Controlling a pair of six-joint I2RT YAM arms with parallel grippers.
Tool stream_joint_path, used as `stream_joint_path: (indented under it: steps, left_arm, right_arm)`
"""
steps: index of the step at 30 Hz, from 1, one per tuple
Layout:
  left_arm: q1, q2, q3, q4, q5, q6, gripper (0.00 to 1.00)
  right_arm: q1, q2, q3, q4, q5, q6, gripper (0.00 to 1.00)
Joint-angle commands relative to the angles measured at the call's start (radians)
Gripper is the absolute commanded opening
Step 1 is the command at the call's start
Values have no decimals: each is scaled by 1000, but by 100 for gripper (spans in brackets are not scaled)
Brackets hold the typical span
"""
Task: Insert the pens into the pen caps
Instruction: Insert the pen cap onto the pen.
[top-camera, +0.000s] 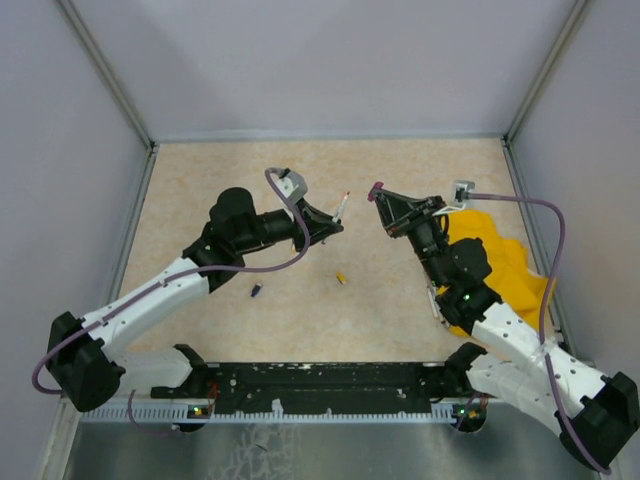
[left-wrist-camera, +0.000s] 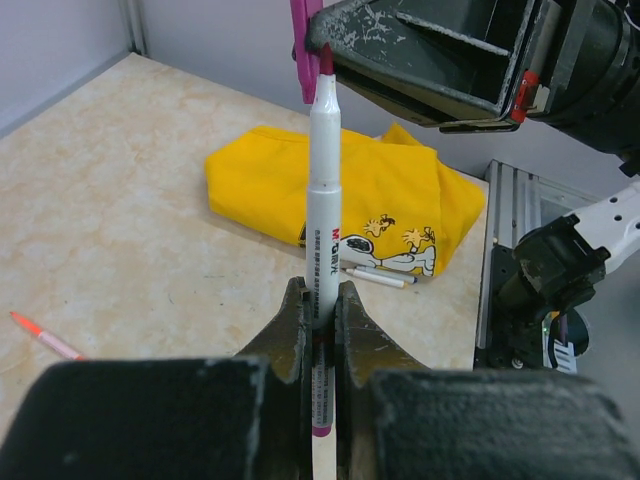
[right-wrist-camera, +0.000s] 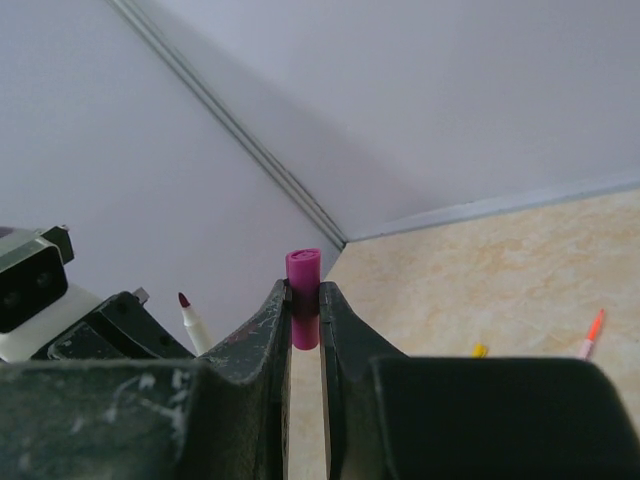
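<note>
Soft even light, blurry foreground.

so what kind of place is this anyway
Probably a lab robot test cell: plain grey walls box in a beige tabletop, and a left arm and right arm are bolted at its near edge.

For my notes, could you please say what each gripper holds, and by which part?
Left gripper: white pen, by its lower barrel. Right gripper: purple cap, by its lower half.
</note>
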Motion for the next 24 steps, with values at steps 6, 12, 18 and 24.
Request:
stream_joint_path:
  steps: [6, 12, 18, 24]
  left_arm:
    - [-8, -2, -16, 37, 43, 22, 0]
    - [-8, 2, -17, 35, 49, 19, 0]
    - [-9, -1, -18, 29, 49, 25, 0]
    - [-8, -5, -23, 25, 49, 25, 0]
  right_arm:
    - [1, 56, 73, 227, -102, 52, 0]
    - [1, 85, 91, 261, -154, 63, 0]
    - [1, 105, 105, 280, -169, 66, 0]
    - [1, 121, 117, 283, -185, 66, 0]
